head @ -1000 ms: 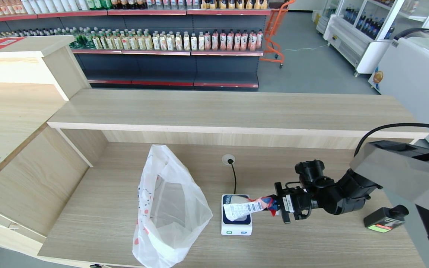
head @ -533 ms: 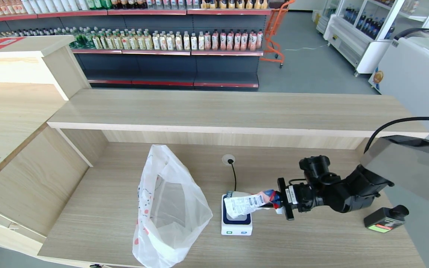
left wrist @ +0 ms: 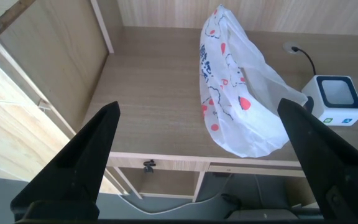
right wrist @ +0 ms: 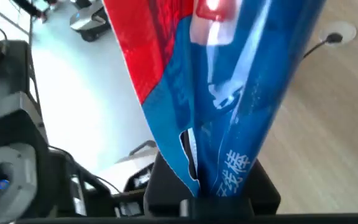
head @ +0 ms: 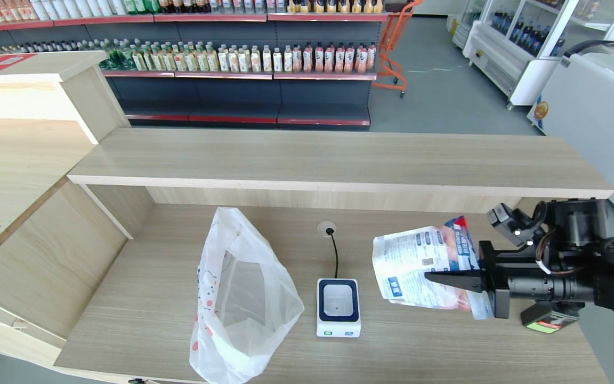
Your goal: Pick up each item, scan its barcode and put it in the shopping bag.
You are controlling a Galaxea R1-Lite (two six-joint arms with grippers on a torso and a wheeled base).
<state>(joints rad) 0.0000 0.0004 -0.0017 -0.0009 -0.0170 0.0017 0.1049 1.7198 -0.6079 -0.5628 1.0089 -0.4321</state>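
A white, blue and red snack pouch (head: 424, 264) hangs above the counter, right of the scanner (head: 338, 308), with its printed white side towards the head camera. My right gripper (head: 445, 278) is shut on the pouch's right edge. Up close, the pouch's blue and red film (right wrist: 229, 81) is pinched in the right gripper (right wrist: 197, 186). The white plastic shopping bag (head: 237, 304) stands open-mouthed left of the scanner. My left gripper (left wrist: 197, 180) is open and holds nothing, high over the counter's near left edge, with the bag (left wrist: 235, 106) and scanner (left wrist: 332, 99) beyond it.
A small black container with a red label (head: 549, 317) lies on the counter (head: 435, 357) at the far right. The scanner's black cable runs to a grommet (head: 327, 229). A raised ledge (head: 339, 160) borders the back, and a wooden side wall (head: 46, 256) the left.
My right gripper has drawn back to the right, away from over the scanner, and risen. The pouch has turned from edge-on to showing its broad printed face.
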